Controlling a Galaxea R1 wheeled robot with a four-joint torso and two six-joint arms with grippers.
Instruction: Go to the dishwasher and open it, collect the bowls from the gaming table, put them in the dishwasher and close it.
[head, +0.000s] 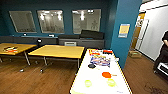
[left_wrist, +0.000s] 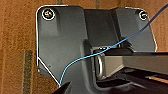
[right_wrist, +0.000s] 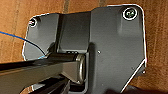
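Note:
The gaming table (head: 81, 86), long with a white top, runs away from me in the lower middle of the head view. On its near end lie an orange-red bowl (head: 106, 74), a green bowl (head: 88, 83) and a yellow bowl (head: 111, 82). A dark bowl (head: 91, 66) sits further back, beside colourful game boxes (head: 100, 60). The dishwasher is out of view. Both wrist views look down past my own dark plates at brown wooden floor (left_wrist: 17, 50), with no bowl near either arm.
Two yellow wooden-topped tables (head: 58, 51) stand to the left on the wooden floor. A blue pillar (head: 125, 30) rises just right of the white table. A cardboard box (head: 135, 53) lies beyond it. A person (head: 163, 52) stands at the right edge.

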